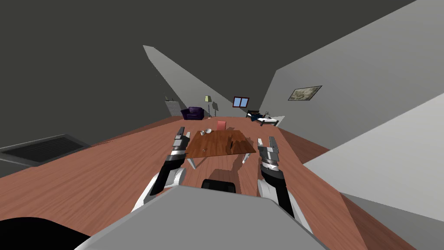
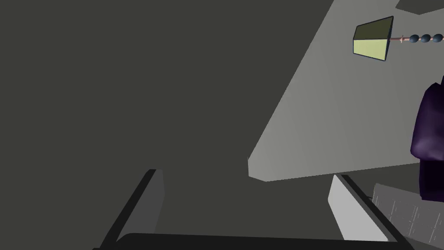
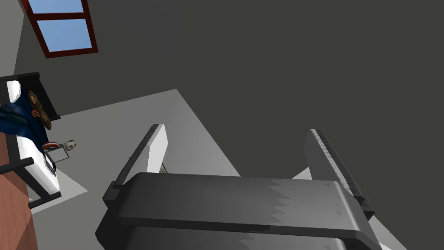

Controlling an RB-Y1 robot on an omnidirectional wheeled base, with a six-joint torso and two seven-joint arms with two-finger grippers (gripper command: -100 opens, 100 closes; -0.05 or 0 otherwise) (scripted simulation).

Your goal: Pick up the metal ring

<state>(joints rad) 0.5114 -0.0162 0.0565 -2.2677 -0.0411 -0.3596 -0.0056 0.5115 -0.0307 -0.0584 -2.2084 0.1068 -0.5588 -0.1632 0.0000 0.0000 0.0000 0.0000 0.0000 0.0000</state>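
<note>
- Ring (image 1: 204, 150): a small speck on the table (image 1: 221, 141), left of centre in the head view, near the top's front edge. It is too small to make out its form, so I judge it to be the ring from the task.
- Left gripper (image 1: 183, 133): just left of the table's left edge, jaws wide apart, holding nothing.
- Right gripper (image 1: 266, 141): just right of the table's front right corner, jaws wide apart, empty.
- Handling (judgement): light, stiff, probably slick. It lies flat, so there is little height to grip. Pinch across the band from above with the tips close to the top. It may skid or flip if one finger lands first.
- Edges: the ring is close to the front edge, so a sideways push could send it off.
- Room: the top is bare around the ring. Cup (image 1: 208, 130) stands at the far edge and a red chair behind it, well apart from the ring. The left gripper is the nearer one. The floor is open on both sides of the table.
</note>
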